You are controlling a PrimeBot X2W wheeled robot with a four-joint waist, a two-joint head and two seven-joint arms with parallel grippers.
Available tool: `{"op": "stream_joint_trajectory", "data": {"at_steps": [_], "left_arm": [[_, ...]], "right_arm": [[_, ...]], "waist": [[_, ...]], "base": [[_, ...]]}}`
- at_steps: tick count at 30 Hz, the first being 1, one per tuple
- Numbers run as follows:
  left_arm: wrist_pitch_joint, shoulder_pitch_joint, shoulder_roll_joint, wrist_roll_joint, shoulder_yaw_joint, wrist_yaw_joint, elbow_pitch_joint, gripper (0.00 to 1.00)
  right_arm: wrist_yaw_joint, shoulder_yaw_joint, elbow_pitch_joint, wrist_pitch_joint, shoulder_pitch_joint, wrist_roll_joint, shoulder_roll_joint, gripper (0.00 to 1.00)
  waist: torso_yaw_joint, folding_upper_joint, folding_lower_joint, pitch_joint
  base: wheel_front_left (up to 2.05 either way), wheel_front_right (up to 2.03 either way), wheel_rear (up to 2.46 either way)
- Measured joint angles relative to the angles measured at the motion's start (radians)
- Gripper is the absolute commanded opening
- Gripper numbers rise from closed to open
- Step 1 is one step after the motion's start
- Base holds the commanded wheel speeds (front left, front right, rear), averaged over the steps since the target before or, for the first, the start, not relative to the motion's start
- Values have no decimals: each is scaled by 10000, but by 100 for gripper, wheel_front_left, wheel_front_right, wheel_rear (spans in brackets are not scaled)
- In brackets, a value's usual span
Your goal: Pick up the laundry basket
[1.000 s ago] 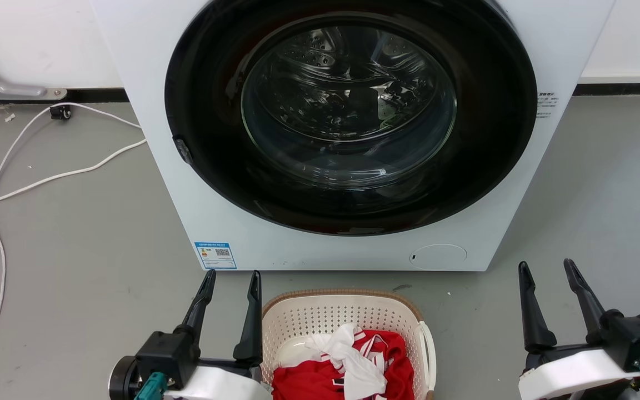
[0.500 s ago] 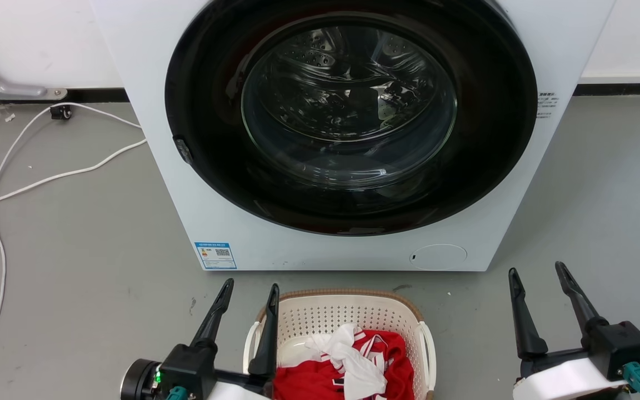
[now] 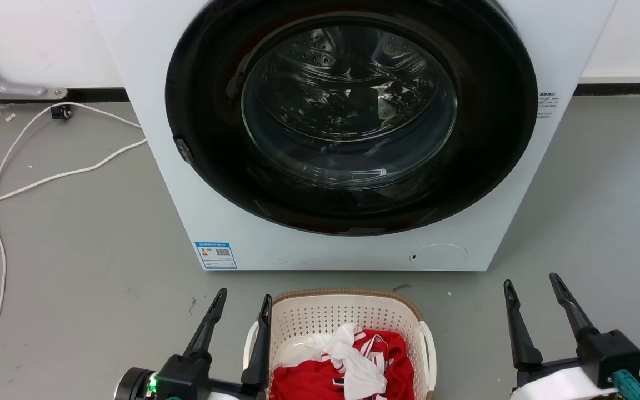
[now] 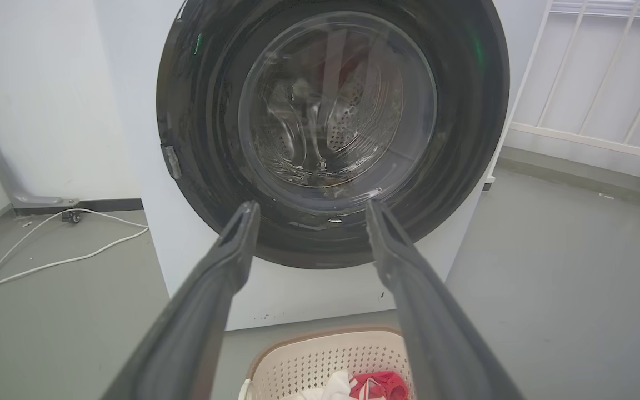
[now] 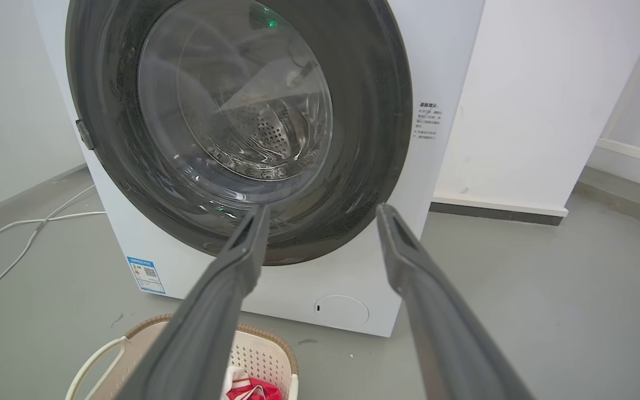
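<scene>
Moved since half a second earlier: the left gripper (image 3: 244, 294) and right gripper (image 3: 531, 280), each with two long dark fingers, had drawn slightly back from the white front-loading washing machine (image 3: 353, 255).

Rounded-rectangular cream plastic laundry basket (image 3: 348, 293), perforated walls, brown woven-look rim. It stood on the grey floor (image 3: 86, 244) just before the machine's front and held red and white garments (image 3: 348, 369).

Left gripper: fingers spread, empty, inner finger crossing the basket's white side handle (image 3: 249, 340) — contact could not be told.

Right gripper: fingers spread, empty — before the machine's right corner, well apart from the basket.
</scene>
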Motion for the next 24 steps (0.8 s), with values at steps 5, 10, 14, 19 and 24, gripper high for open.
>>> {"op": "stream_joint_trajectory", "data": {"at_steps": [5,10,14,19,24], "left_arm": [[-84,39,-58,405,77,-82,50,100],[-119,41,-79,535,92,-142,71,100],[-125,41,-84,564,92,-167,130,100],[-125,41,-88,531,71,-165,174,100],[-125,41,-88,491,67,-159,201,100]], "right_arm": [[0,42,29,-84,0,-347,0,100],[0,63,31,-115,-1,-428,0,100],[0,63,38,-115,-3,-408,0,100],[0,61,35,-115,-8,-382,0,100],[0,61,36,-115,-13,-324,0,100]], "waist": [[-14,0,0,12],[-32,0,0,15],[-49,0,0,21],[-56,0,0,35],[-56,0,0,52]], "base": [[0,0,0],[0,0,0],[0,0,0],[0,0,0],[0,0,0]]}}
